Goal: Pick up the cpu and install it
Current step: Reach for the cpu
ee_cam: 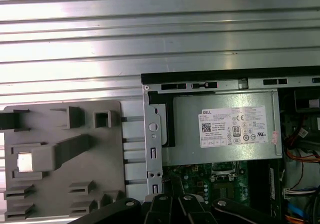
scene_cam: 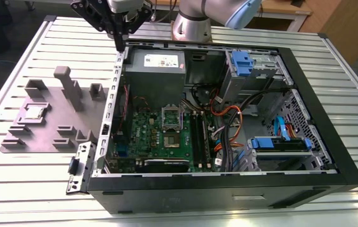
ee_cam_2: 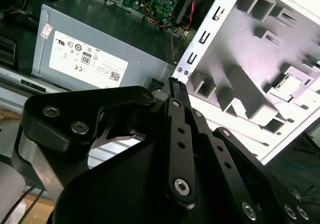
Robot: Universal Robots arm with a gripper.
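The cpu (scene_cam: 35, 112) is a small pale silver square lying in a recess of the grey fixture plate (scene_cam: 46, 137), at the exterior view's left, outside the computer case. It also appears in the first wrist view as the cpu (ee_cam: 27, 161) and in the second wrist view as the cpu (ee_cam_2: 287, 84). My gripper (scene_cam: 120, 46) hangs above the case's back left corner, far from the chip, its black fingers drawn together to a point and holding nothing. The green motherboard (scene_cam: 163, 137) lies inside the case with its socket (scene_cam: 171, 140) uncovered and the silver bracket (scene_cam: 171, 116) raised behind it.
The open black case (scene_cam: 318, 156) holds a grey power supply (scene_cam: 156, 71), blue drive cages (scene_cam: 280, 144) and orange and black cables (scene_cam: 229, 123). Tall grey blocks (scene_cam: 68, 87) stand up from the fixture plate. All of it rests on a ribbed metal table (scene_cam: 14, 189).
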